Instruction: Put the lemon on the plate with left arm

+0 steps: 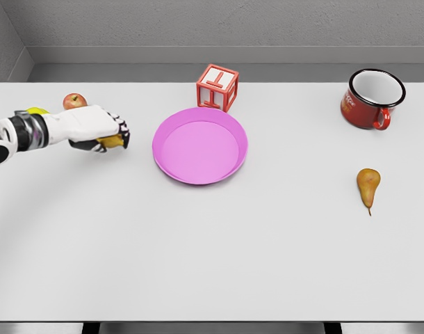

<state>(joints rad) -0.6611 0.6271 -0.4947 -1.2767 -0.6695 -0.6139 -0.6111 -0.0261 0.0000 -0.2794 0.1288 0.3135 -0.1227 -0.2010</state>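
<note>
My left hand (113,133) reaches in from the left edge, its fingers curled around the yellow lemon (112,142). Only a sliver of the lemon peeks out under the palm and fingers. The hand is over the left part of the table, a short way left of the pink plate (200,146). The plate has nothing in it and lies at the centre back of the table. Whether the lemon rests on the table or is lifted I cannot tell. The right arm does not show.
A red apple (74,101) and a yellow-green object (37,110) sit just behind my left wrist. A red letter cube (217,87) stands behind the plate. A red mug (372,99) is at the back right, a pear (368,186) on the right.
</note>
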